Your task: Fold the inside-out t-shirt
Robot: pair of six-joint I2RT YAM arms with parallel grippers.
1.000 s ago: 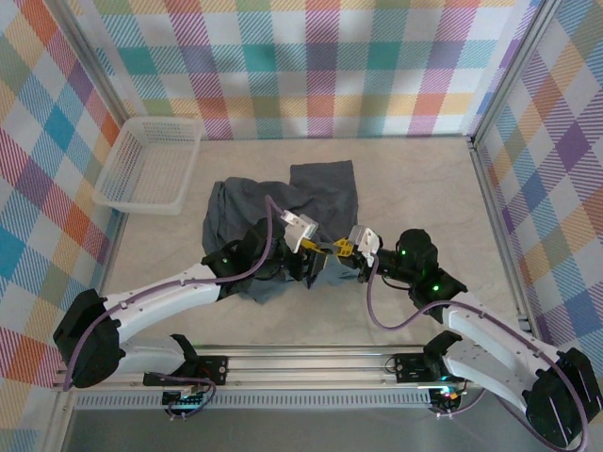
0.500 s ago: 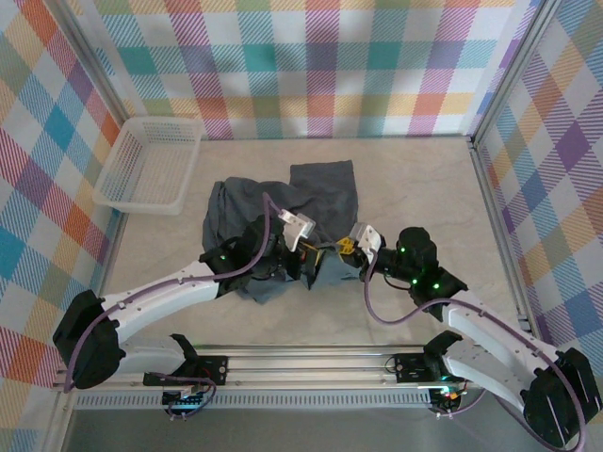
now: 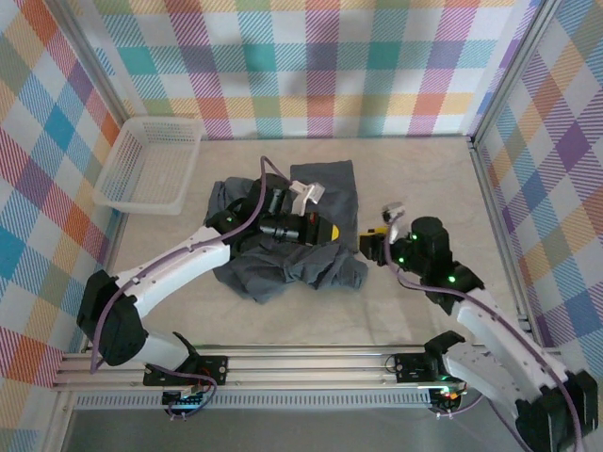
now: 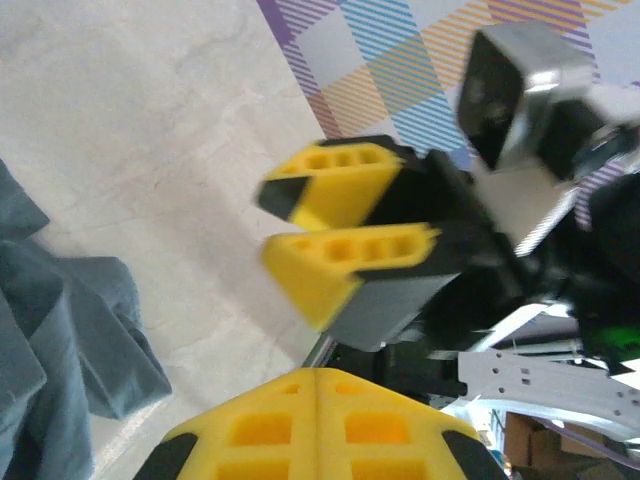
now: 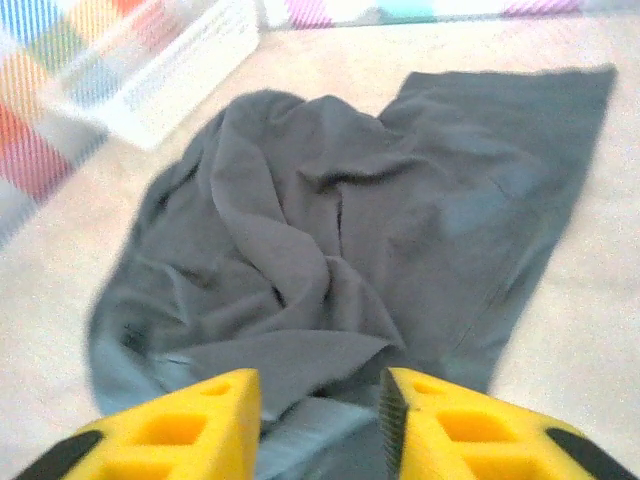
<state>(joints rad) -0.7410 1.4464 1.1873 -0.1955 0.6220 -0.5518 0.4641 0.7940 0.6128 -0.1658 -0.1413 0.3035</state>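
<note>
Pale marbled table (image 3: 424, 188), plaid walls (image 3: 320, 66), crumpled t-shirt (image 3: 339, 188), white basket (image 3: 151, 165)

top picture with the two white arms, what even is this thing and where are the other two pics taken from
It is a robot: a left arm and a right arm, bolted at the near edge of a table. Each ends in a two-finger gripper with yellow fingers.

The top picture comes from a fixed camera above and behind the arms. The other two come from small cameras on the wrists, so each shows its own yellow fingers at the bottom.

On the table lie a crumpled grey t-shirt and, at the far left, a white basket.

The right gripper is open and faces the t-shirt. The left gripper is shut, with no cloth seen between its fingers. Nothing is held.
</note>
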